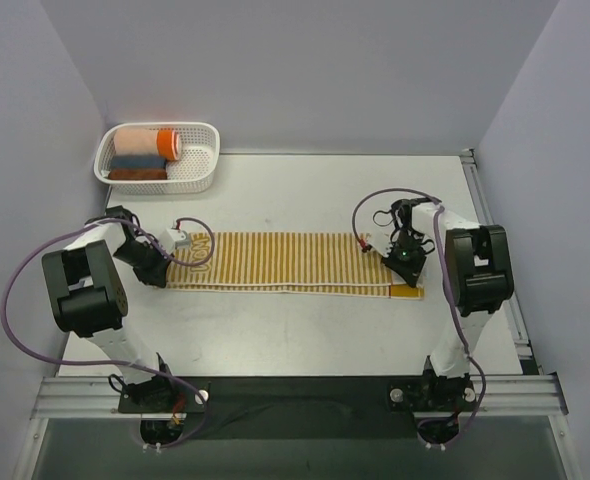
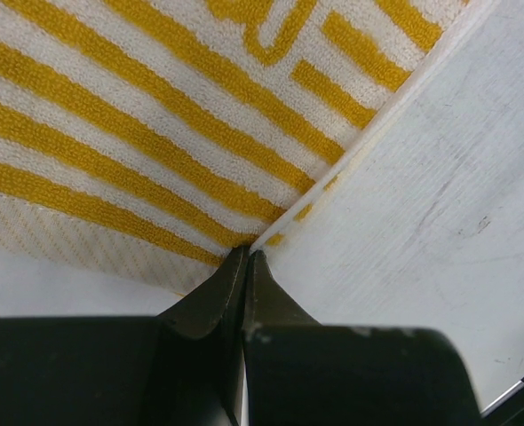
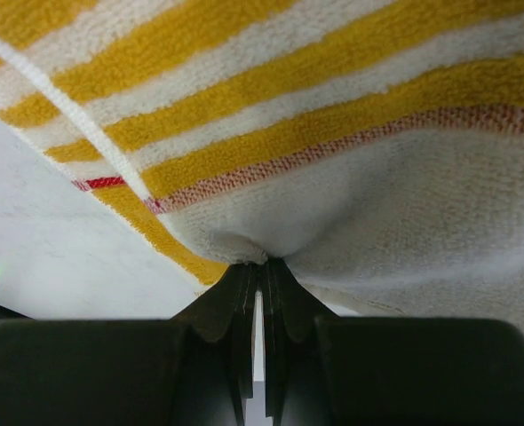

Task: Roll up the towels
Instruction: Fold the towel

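Towel (image 1: pixel 285 262) of thin yellow and white stripes lies stretched flat, left to right, across the middle of the tabletop (image 1: pixel 305 200), not yet rolled at all. Its mustard end band (image 1: pixel 407 292) shows at the right end, just beside the right hand.

The main risk, as I judge it, is a crooked roll. Each hand has only a small nip of cloth right at the hem, so a pull from either side could slip the terry out of the pinch. One end would then drop while the other goes on. The near edge also looks doubled over, and a grip that caught only one layer would let the other drag and bunch. If the hands move unevenly, the stripes would skew and the roll would come out cone-shaped.

The left hand (image 1: pixel 160 268) sits at the towel's left end. In its wrist view the fingers are pressed together on the hem, and the edge lifts slightly towards them. The right hand (image 1: pixel 405 262) is likewise nipped tight on the towel, the white cloth puckering into its tips.

At the back left, well apart, a white basket (image 1: pixel 203 170) holds rolls, a peach-and-orange roll (image 1: pixel 147 142) on top.
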Tool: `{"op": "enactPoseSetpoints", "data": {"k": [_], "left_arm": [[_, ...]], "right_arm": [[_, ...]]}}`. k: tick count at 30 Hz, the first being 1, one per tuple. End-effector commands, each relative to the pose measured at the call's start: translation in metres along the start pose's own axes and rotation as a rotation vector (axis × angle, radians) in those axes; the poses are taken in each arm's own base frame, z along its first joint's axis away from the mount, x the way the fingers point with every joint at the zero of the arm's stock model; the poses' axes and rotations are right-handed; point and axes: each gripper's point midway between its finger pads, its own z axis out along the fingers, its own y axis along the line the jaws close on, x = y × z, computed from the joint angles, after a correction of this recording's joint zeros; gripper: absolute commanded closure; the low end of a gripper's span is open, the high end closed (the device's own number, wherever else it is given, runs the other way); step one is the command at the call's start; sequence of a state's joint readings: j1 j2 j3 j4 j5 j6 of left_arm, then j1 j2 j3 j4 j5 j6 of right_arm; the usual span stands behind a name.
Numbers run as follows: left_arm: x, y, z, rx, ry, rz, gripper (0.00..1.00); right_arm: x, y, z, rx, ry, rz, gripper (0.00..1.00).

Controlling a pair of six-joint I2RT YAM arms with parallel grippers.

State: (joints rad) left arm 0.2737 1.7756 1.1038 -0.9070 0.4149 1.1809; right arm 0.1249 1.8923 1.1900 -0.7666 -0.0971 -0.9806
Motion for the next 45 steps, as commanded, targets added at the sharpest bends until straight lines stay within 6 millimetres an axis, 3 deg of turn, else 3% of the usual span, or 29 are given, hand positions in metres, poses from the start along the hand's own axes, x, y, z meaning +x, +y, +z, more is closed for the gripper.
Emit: {"op": "enactPoseSetpoints", "data": {"k": [1, 6, 8, 11, 15, 17, 21, 24, 29, 40, 45], "left_arm": [[0.001, 0.005, 0.012, 0.003, 0.007, -0.008, 1.00], [0.004, 0.009, 0.014, -0.013, 0.027, -0.075, 1.00], [0.004, 0.009, 0.015, -0.013, 0.028, -0.088, 1.00], [0.003, 0.007, 0.016, -0.007, 0.020, -0.113, 1.00], [0.005, 0.002, 0.017, 0.001, 0.020, -0.125, 1.00], [0.006, 0.000, 0.018, 0.001, 0.019, -0.126, 1.00], [0.007, -0.002, 0.019, -0.002, 0.017, -0.133, 1.00], [0.009, -0.001, 0.020, -0.002, 0.024, -0.142, 1.00], [0.010, 0.002, 0.020, -0.007, 0.033, -0.146, 1.00], [0.018, 0.005, 0.020, -0.021, 0.052, -0.158, 1.00], [0.024, 0.013, 0.016, -0.037, 0.073, -0.135, 1.00]], "right_arm": [[-0.002, -0.011, 0.003, -0.005, 0.035, 0.039, 1.00], [-0.012, -0.055, -0.010, 0.070, 0.010, 0.082, 1.00], [-0.018, -0.069, -0.024, 0.107, -0.014, 0.083, 1.00], [-0.023, -0.067, -0.053, 0.130, -0.060, 0.064, 1.00], [-0.018, -0.040, -0.094, 0.138, -0.109, 0.046, 1.00], [-0.016, -0.028, -0.098, 0.120, -0.120, 0.043, 1.00], [-0.001, 0.004, -0.062, 0.007, -0.044, 0.030, 1.00], [0.004, 0.009, -0.028, -0.052, 0.009, 0.047, 1.00], [0.004, 0.012, -0.001, -0.098, 0.053, 0.071, 1.00], [0.010, 0.000, 0.014, -0.065, 0.098, 0.063, 1.00], [0.020, -0.013, 0.003, -0.020, 0.101, 0.052, 1.00]]}}
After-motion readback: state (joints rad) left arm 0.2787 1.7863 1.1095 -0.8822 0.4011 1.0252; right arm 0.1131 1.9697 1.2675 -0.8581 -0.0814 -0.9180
